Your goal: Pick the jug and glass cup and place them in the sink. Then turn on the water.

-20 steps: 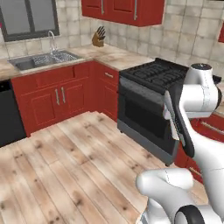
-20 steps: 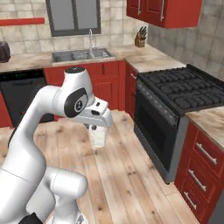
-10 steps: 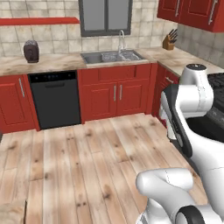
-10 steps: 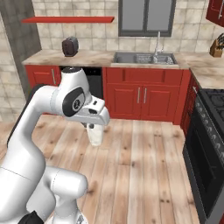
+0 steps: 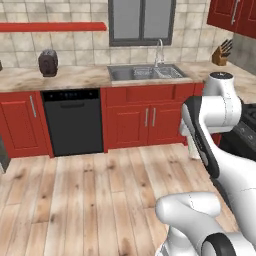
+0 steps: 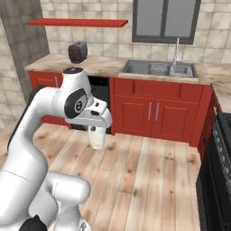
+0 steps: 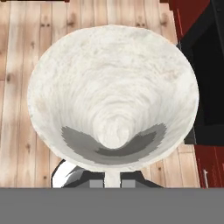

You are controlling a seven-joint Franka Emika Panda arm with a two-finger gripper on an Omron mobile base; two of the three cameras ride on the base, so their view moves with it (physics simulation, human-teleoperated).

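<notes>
No brand, label or legible writing appears on any surface. The gripper [image 6: 96,128] is closed on the jug [image 6: 96,137], which hangs upright below the hand above the wooden floor [image 6: 149,176], in front of the red cabinets [image 6: 153,115]. In the right base view the jug sits at 7 o'clock from frame centre, with the dishwasher [image 6: 97,92] directly behind it; the fingers themselves are too small there to resolve. In the left base view the arm covers most of the jug [image 5: 194,149], leaving a pale sliver at 3 o'clock. The hand view looks straight into the jug's [image 7: 111,94] wide pale rim; the fingertips [image 7: 133,176] are largely hidden beneath its wall at 6 o'clock, so the exact contact cannot be made out. The sink [image 5: 142,73] lies in the counter under the window, well apart from the jug, at 12 o'clock in the left base view and at 1 o'clock in the right base view [image 6: 158,68]; its tap [image 5: 160,50] is thin and faint. A dark rounded object [image 6: 77,52] stands on the counter, identity unclear.
</notes>
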